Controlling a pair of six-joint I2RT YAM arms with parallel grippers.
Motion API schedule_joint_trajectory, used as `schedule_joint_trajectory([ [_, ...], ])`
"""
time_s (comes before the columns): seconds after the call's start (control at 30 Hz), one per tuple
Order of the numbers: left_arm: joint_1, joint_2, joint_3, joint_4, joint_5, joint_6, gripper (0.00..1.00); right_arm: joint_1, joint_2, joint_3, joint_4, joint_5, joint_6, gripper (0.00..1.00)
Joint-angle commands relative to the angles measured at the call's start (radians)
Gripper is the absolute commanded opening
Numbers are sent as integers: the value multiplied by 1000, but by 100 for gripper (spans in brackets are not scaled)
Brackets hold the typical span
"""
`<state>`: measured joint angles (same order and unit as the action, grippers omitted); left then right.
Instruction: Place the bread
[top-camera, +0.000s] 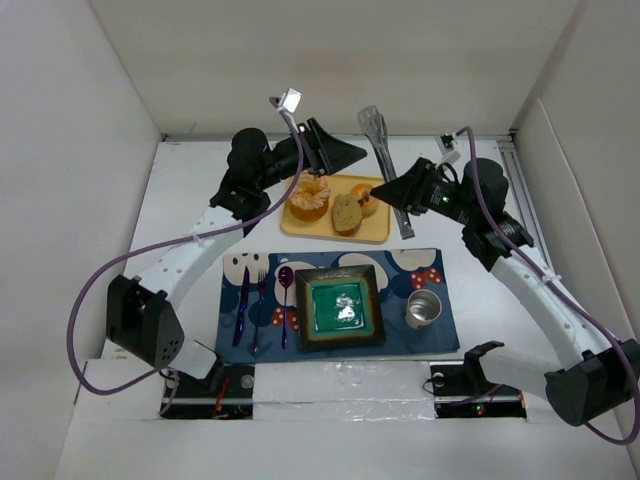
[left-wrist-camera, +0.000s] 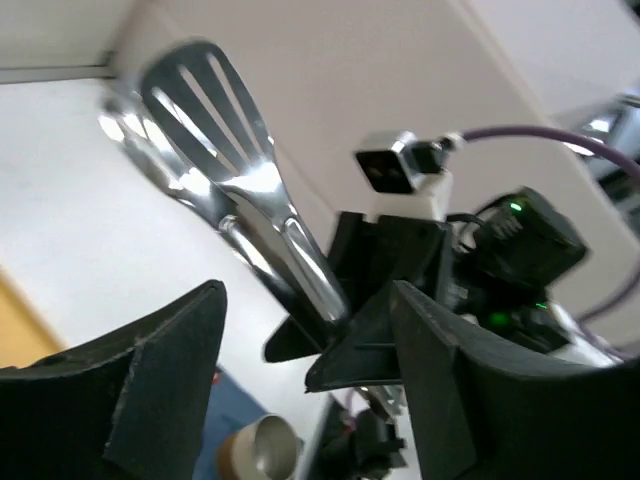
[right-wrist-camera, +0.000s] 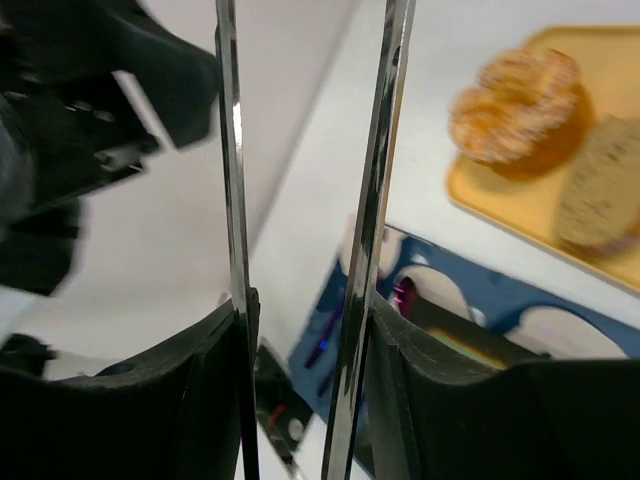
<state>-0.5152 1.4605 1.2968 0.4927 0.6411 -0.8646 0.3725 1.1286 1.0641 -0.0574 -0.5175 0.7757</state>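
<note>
A yellow tray (top-camera: 375, 233) at the back holds the bread: an orange lobed bun (top-camera: 309, 198), a tan slice (top-camera: 347, 213) and a golden bagel (top-camera: 368, 199). My right gripper (top-camera: 397, 190) is at the tray's right edge, shut on metal tongs (top-camera: 383, 150) whose tips point to the back wall. In the right wrist view the two tong arms (right-wrist-camera: 373, 200) run between my gripper's (right-wrist-camera: 300, 320) fingers, with the bun (right-wrist-camera: 520, 108) and the slice (right-wrist-camera: 600, 195) beyond. My left gripper (top-camera: 348, 154) is open and empty behind the tray. Its view (left-wrist-camera: 308, 300) shows the tongs (left-wrist-camera: 225, 150).
A blue placemat (top-camera: 440, 275) lies near the front with a green square plate (top-camera: 342, 305), a metal cup (top-camera: 424, 308), and a knife, fork and spoon (top-camera: 285, 290) at its left. White walls enclose the table on three sides.
</note>
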Motion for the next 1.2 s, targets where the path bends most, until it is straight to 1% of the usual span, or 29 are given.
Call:
schedule_joint_trajectory([
  [0.0, 4, -106, 108, -395, -195, 272, 60, -7, -1, 80, -306, 77, -159, 48],
  [0.07, 4, -149, 107, -475, -283, 350, 60, -7, 5, 77, -431, 103, -194, 48],
  [0.1, 4, -166, 96, -530, -349, 367, 60, -7, 3, 70, -461, 109, -208, 48],
  [0.13, 4, -199, 84, -546, -372, 384, 60, -7, 5, 62, -484, 112, -216, 48],
  [0.23, 15, -250, 32, -566, -406, 415, 60, -7, 23, 33, -576, 100, -239, 48],
  [0.37, 15, -285, -23, -571, -423, 424, 60, 3, 74, 8, -617, 74, -265, 49],
  [0.53, 15, -299, -77, -566, -431, 437, 59, 23, 175, 22, -628, 53, -288, 48],
  [0.63, 15, -298, -99, -546, -414, 440, 59, 23, 243, 40, -608, 82, -297, 48],
  [0.97, 15, -290, -114, -533, -400, 456, 59, 23, 381, 77, -568, 134, -289, 48],
  [1.17, 24, -285, -111, -540, -409, 470, 59, 23, 450, 122, -550, 114, -306, 47],
])
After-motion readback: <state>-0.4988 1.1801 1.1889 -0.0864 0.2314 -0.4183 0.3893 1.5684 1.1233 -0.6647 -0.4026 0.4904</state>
